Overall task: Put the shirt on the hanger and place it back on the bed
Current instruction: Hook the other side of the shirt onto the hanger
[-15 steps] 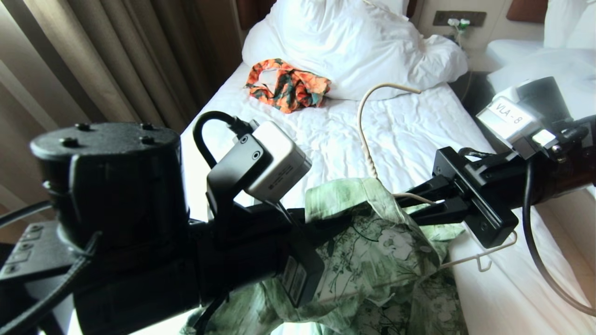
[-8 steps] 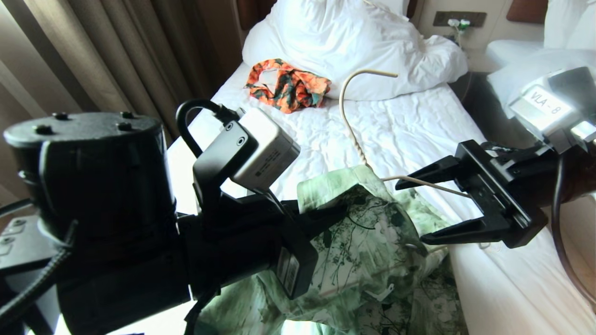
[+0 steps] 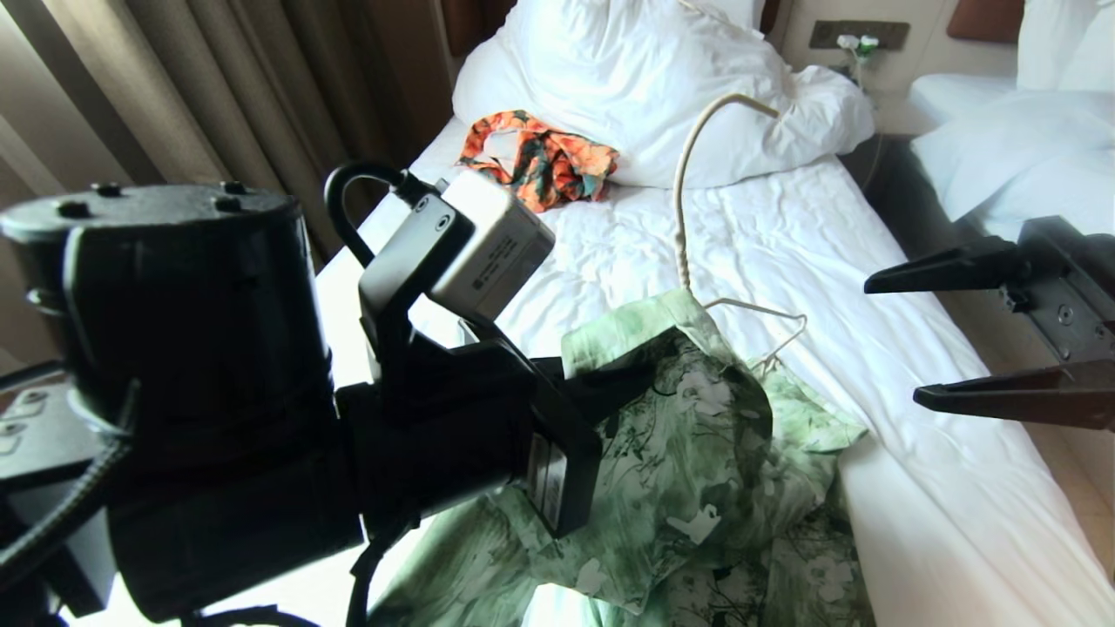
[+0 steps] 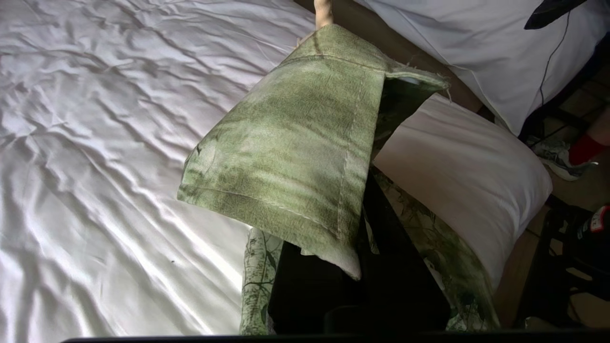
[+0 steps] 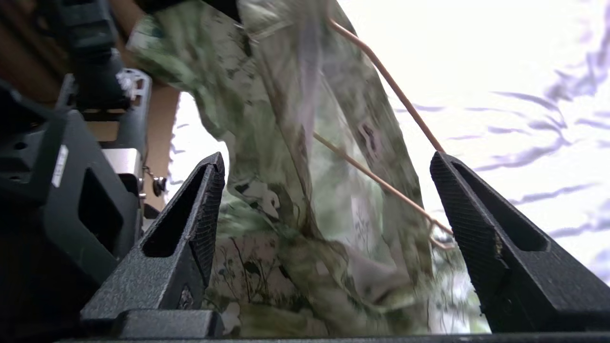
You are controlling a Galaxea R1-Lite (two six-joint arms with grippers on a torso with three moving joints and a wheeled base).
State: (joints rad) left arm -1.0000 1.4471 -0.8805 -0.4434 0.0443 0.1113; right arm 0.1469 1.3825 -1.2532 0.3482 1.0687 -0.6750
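While the left gripper [image 3: 631, 383] stays clamped on a fold of the shirt [image 3: 697, 453], its fingers pressed tight on the green leafy cloth, the right gripper [image 3: 906, 340] hangs well to the right over the bed's edge with its fingers spread wide and nothing between them. Since a second ago those right fingers have let go of the hanger [image 3: 697, 200] and drawn back to the right.

The shirt is bunched at the near part of the bed [image 3: 784, 252], one part lifted up by the left fingers and the rest draped down onto the sheet. The hanger stands up out of the shirt's raised fold: its hook curves high toward the pillow [image 3: 645, 78], and one thin wire shoulder pokes out to the right of the cloth, bare. How far the rest of the wire sits inside the shirt is hidden by the fabric.

The left arm's bulky black body and its wrist camera [image 3: 488, 252] fill the near left and block much of the shirt. Farther off, an orange patterned garment [image 3: 540, 165] lies crumpled on the sheet just before the pillow. Brown curtains [image 3: 200, 104] hang on the left, and a second white bed [image 3: 1010, 131] stands to the far right.
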